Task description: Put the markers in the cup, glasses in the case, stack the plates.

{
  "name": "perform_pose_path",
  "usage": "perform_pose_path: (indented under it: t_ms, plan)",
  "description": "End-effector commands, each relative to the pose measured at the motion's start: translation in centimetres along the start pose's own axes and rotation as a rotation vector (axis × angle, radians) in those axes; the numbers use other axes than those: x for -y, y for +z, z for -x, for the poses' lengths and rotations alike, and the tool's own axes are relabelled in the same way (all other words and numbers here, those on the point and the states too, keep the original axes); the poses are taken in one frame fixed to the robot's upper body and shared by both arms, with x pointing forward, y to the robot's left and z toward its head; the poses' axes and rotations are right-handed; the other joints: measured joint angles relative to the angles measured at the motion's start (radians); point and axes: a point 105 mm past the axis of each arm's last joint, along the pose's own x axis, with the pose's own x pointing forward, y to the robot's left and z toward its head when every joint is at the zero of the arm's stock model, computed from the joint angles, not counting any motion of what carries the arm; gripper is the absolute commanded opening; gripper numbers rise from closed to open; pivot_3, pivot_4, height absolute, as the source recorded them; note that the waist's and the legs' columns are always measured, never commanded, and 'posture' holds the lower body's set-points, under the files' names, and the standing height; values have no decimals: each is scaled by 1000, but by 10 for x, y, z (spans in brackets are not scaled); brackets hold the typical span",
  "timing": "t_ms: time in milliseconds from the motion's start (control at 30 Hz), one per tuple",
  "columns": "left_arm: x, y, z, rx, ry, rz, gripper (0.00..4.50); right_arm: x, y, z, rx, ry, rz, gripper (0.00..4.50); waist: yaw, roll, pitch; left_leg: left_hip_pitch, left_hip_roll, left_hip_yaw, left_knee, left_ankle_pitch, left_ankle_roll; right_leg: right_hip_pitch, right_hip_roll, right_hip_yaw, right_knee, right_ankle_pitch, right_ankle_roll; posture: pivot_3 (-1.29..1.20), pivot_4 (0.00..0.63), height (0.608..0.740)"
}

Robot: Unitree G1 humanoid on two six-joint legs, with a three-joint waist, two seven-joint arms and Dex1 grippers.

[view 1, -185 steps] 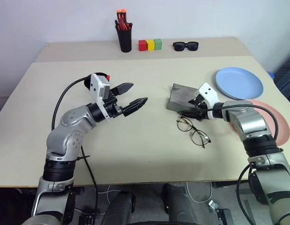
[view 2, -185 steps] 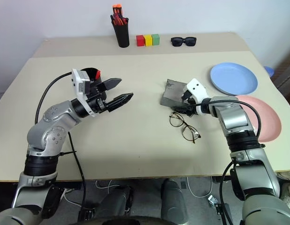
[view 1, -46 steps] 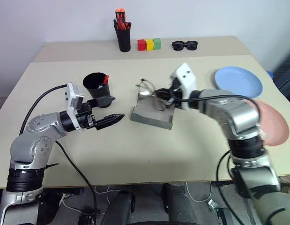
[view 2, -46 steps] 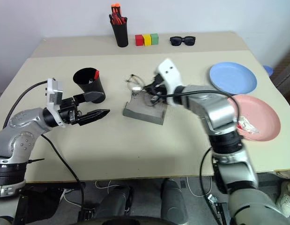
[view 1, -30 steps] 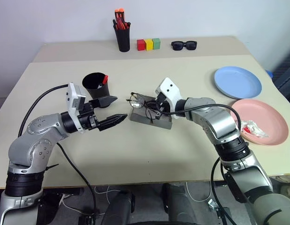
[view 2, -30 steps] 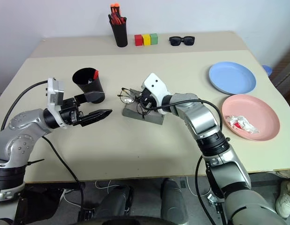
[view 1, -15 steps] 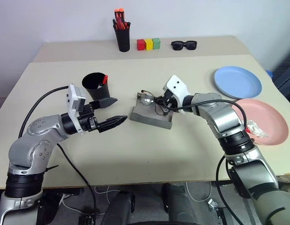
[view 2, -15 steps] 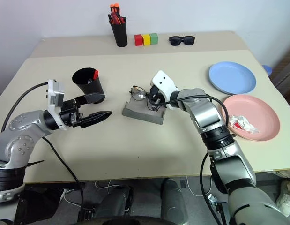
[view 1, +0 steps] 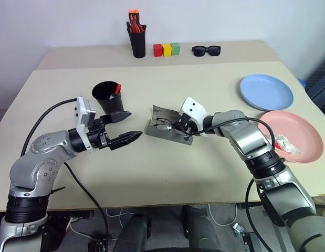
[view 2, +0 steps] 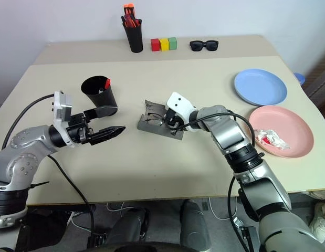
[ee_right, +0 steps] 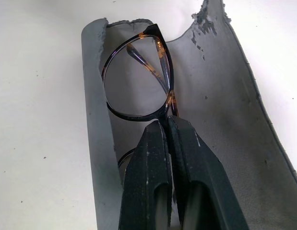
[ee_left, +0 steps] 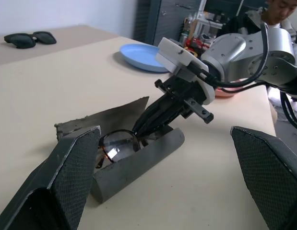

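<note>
The grey case (view 1: 161, 116) lies open in the middle of the table. The thin round-lensed glasses (ee_right: 138, 81) rest inside its trough. My right gripper (view 1: 178, 126) is shut on the glasses at the frame's bridge, its black fingers (ee_right: 148, 163) pressed together and angled down into the case. My left gripper (view 1: 136, 124) hovers open just left of the case, holding nothing. Behind it stands the black cup (view 1: 106, 95) with a red-capped marker (view 1: 117, 89) in it. The blue plate (view 1: 266, 92) and the pink plate (view 1: 296, 126) lie side by side at the right.
A crumpled wrapper (view 1: 286, 143) lies on the pink plate. At the back stand a pen holder (view 1: 138, 39) with orange-capped pens, three coloured blocks (view 1: 168, 50) and black sunglasses (view 1: 207, 50). A person (ee_left: 272, 10) sits beyond the table's right side.
My right gripper has picked up the glasses from the table in front of the case and lowered them into the trough. The left arm has moved a little.
</note>
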Motion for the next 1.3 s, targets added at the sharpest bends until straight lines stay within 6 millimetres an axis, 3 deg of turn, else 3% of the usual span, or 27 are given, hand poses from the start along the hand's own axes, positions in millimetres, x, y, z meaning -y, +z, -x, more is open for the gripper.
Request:
perform_pose_path:
  t_ms: [33,167,200,267,500,833,933,1167,1300]
  plan:
    - [3,10,2,30,-5,-45,4500,-3,11,1,23,4,53,34,0,0,0,0,0,0,0,0,0,0,0,0,0,0,0,0,150,740]
    - [3,11,0,30,-5,-48,4500,-5,18,1,57,28,52,34,0,0,0,0,0,0,0,0,0,0,0,0,0,0,0,0,150,740]
    - [3,11,0,30,-5,-48,4500,-5,20,1,68,35,31,319,-1,0,0,0,0,0,0,0,0,0,0,0,0,0,0,0,150,740]
    - [3,11,-1,30,-6,-47,4500,-5,24,2,87,43,8,955,-1,0,0,0,0,0,0,0,0,0,0,0,0,0,0,0,150,740]
    - [2,11,-1,27,-5,-41,4500,18,42,12,163,-34,-42,4438,-1,0,0,0,0,0,0,0,0,0,0,0,0,0,0,0,150,740]
    - [1,11,-1,25,0,-46,4500,65,70,34,326,-200,-115,4438,-1,0,0,0,0,0,0,0,0,0,0,0,0,0,0,0,150,740]
    - [1,10,-1,26,0,-47,4500,83,61,34,292,-303,-101,3669,-1,0,0,0,0,0,0,0,0,0,0,0,0,0,0,0,150,740]
    - [2,11,-3,30,-2,-50,4500,87,33,11,173,-392,81,107,-5,0,0,0,0,1,-1,0,0,-1,0,0,0,0,0,0,150,740]
    - [2,12,-2,29,2,-50,4500,75,18,0,114,-327,181,39,-4,0,0,0,0,1,-1,0,0,-1,0,0,0,0,0,0,150,740]
